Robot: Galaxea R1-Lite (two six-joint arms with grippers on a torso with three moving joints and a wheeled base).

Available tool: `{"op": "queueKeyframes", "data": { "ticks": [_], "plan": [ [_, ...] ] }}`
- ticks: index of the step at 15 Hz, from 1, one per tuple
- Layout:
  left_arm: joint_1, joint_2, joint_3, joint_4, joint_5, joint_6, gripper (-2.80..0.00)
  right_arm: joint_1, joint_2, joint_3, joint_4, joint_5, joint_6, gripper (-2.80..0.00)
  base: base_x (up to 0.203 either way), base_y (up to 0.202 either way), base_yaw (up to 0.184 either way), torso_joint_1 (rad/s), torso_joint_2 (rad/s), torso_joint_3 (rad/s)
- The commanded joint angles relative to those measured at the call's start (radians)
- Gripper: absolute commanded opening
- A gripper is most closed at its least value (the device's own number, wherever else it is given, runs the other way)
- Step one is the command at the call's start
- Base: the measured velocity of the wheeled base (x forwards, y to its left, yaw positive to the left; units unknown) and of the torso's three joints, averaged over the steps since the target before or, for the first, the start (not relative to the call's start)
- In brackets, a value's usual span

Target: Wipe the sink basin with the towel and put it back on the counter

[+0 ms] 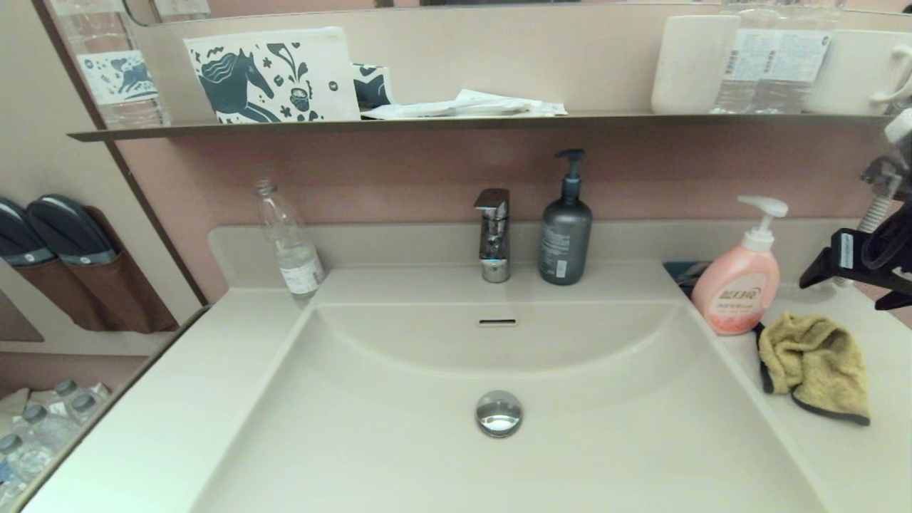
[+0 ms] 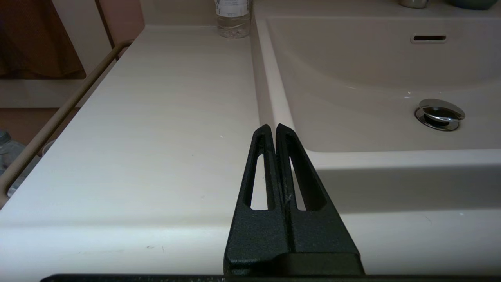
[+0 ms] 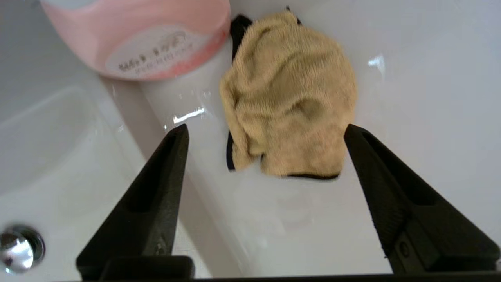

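Observation:
The cream-white sink basin (image 1: 399, 442) fills the middle, with its chrome drain plug (image 1: 499, 413) and slot overflow (image 1: 497, 322). A crumpled mustard-yellow towel (image 1: 816, 363) with dark edging lies on the counter (image 1: 883, 442) to the basin's right, beside the pink soap bottle (image 1: 737, 285). My right gripper (image 1: 839, 292) hangs above and behind the towel. In the right wrist view it is open (image 3: 266, 129), with the towel (image 3: 289, 90) just beyond its fingertips and nothing held. My left gripper (image 2: 273, 127) is shut and empty over the counter near the basin's front left corner, outside the head view.
A chrome faucet (image 1: 493, 235), a grey pump bottle (image 1: 565, 228) and a clear plastic bottle (image 1: 291, 242) stand along the back edge. A dark wall shelf (image 1: 456, 125) above carries a printed pouch, cups and bottles. Bare counter (image 1: 164, 399) lies left of the basin.

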Motion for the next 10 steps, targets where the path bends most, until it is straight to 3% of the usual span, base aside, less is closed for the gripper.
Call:
{"op": "queueKeyframes", "data": {
  "ticks": [1,2,6,10],
  "plan": [
    [0.0,0.0,0.0,0.0,-0.001,0.0,-2.8,0.007,-0.026,-0.014,0.047,0.001,0.0,0.0,0.0,0.0,0.0,0.0,0.0,0.0],
    [0.0,0.0,0.0,0.0,-0.001,0.0,-2.8,0.009,-0.046,-0.009,0.073,0.006,-0.001,-2.8,0.0,0.0,0.0,0.0,0.0,0.0],
    [0.0,0.0,0.0,0.0,-0.001,0.0,-2.8,0.015,-0.173,0.039,0.09,0.011,0.005,-2.8,0.0,0.0,0.0,0.0,0.0,0.0],
    [0.0,0.0,0.0,0.0,-0.001,0.0,-2.8,0.034,-0.418,0.176,0.09,0.064,0.024,-2.8,0.0,0.0,0.0,0.0,0.0,0.0]
  ]
}}
